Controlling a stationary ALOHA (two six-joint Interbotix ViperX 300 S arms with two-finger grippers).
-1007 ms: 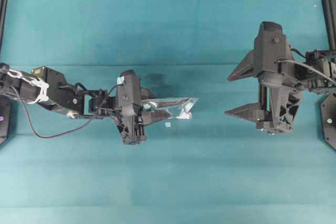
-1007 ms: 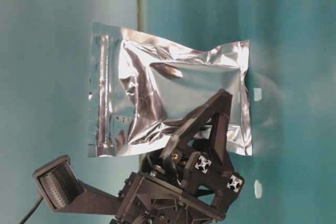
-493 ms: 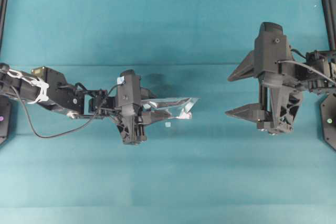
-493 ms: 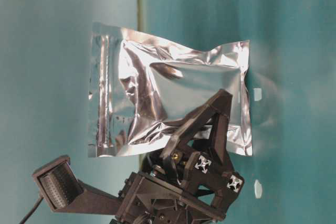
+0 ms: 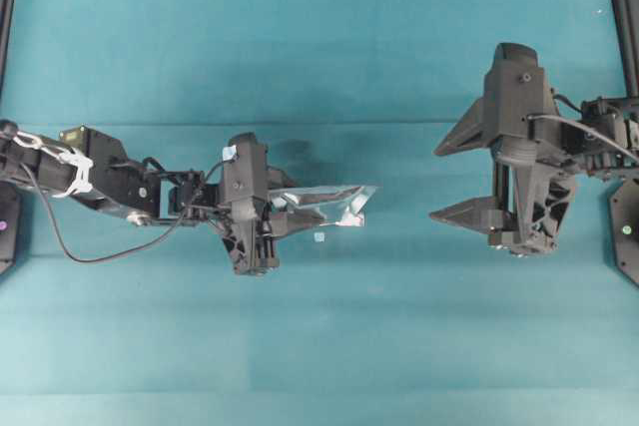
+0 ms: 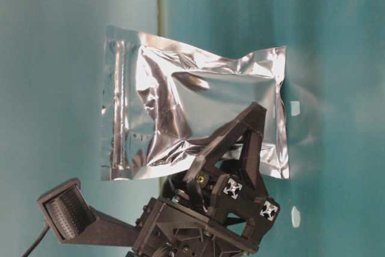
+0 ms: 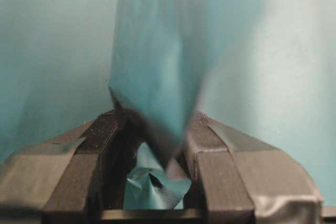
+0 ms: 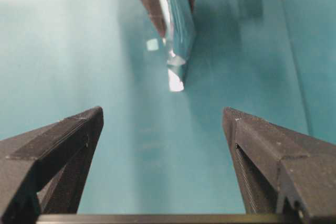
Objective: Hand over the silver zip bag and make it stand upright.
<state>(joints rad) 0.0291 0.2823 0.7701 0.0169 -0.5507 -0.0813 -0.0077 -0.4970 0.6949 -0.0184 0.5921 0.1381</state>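
The silver zip bag (image 5: 334, 202) is a shiny crinkled foil pouch held above the teal table, seen edge-on from overhead. It faces flat in the table-level view (image 6: 192, 109) and mirrors the teal in the left wrist view (image 7: 157, 61). My left gripper (image 5: 285, 214) is shut on one edge of the bag; its fingers (image 7: 220, 166) pinch the foil. My right gripper (image 5: 444, 179) is wide open and empty, apart from the bag ahead of it. The bag's free edge (image 8: 177, 24) shows ahead between the right fingertips (image 8: 79, 129).
A tiny white bit (image 5: 319, 237) lies on the table below the bag; another shows in the table-level view (image 6: 295, 216). Black frame posts (image 5: 627, 7) stand at both table edges.
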